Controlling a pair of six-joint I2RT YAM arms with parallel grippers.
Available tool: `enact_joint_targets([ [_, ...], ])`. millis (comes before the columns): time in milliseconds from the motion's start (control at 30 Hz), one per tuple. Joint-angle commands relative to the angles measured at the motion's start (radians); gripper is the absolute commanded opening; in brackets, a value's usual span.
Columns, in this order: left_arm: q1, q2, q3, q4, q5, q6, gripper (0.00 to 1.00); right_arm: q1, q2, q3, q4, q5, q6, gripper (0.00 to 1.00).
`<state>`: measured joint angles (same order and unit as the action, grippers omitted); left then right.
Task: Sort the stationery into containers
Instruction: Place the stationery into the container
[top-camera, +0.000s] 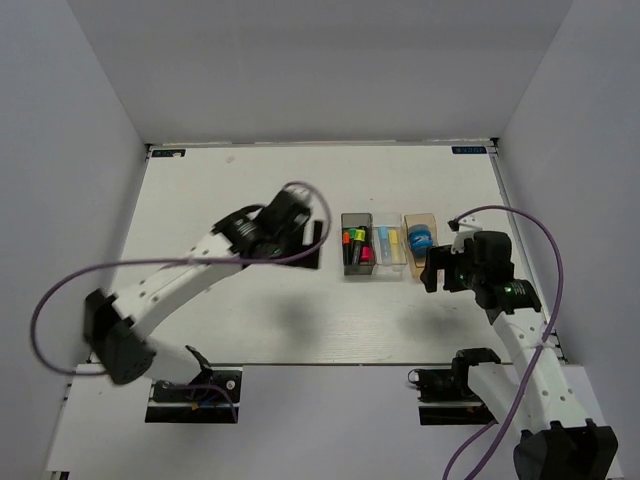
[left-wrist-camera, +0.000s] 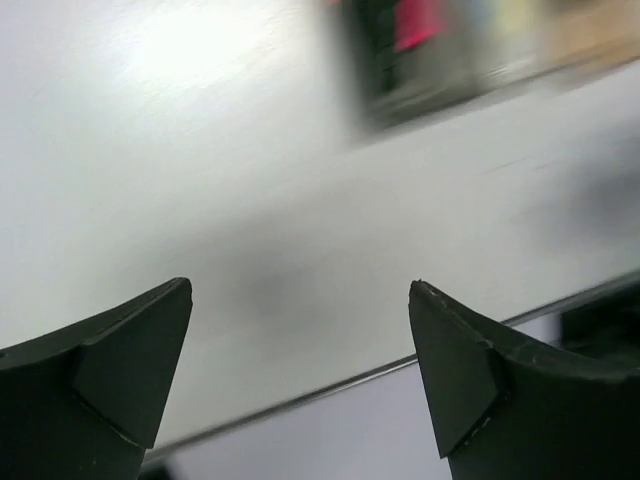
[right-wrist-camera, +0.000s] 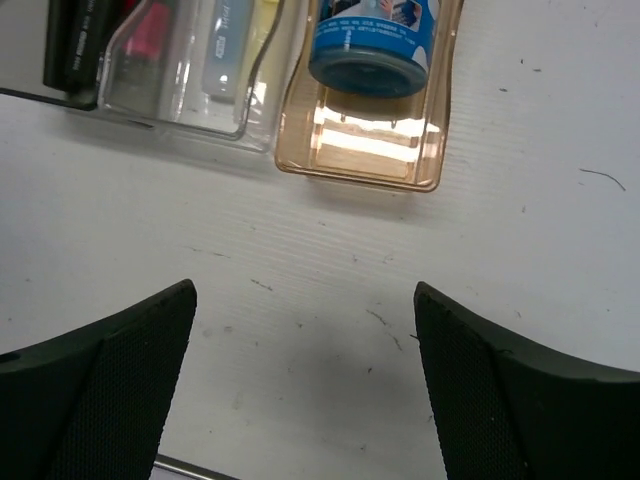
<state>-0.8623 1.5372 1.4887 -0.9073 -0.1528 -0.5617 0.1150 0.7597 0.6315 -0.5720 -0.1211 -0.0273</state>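
Both claws are released and empty. Left claw (left-wrist-camera: 300, 290) sits left of the bins (top-camera: 357, 275); right claw (right-wrist-camera: 305, 290) is nearer, just short of the tan bin (right-wrist-camera: 360, 176). Highlighters (top-camera: 354, 240), sticks (right-wrist-camera: 225, 50) and roll (right-wrist-camera: 372, 35) lie inside, lengthwise. Looks done.

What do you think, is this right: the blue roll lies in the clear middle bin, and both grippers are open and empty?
No. The blue roll lies in the tan-orange bin at the end of the row, not the clear middle bin, as the right wrist view shows. The left gripper and right gripper are indeed open and empty.
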Motion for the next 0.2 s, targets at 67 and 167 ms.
enact_joint_targets([
  [67,0.189,-0.426,-0.421,0.037,-0.012,0.079,1.0,0.0,-0.007,0.089,0.055,-0.04,0.055,0.9],
  [167,0.273,-0.549,-0.6,0.074,0.078,0.1,1.0,0.0,0.01,0.088,0.064,-0.019,0.059,0.9],
])
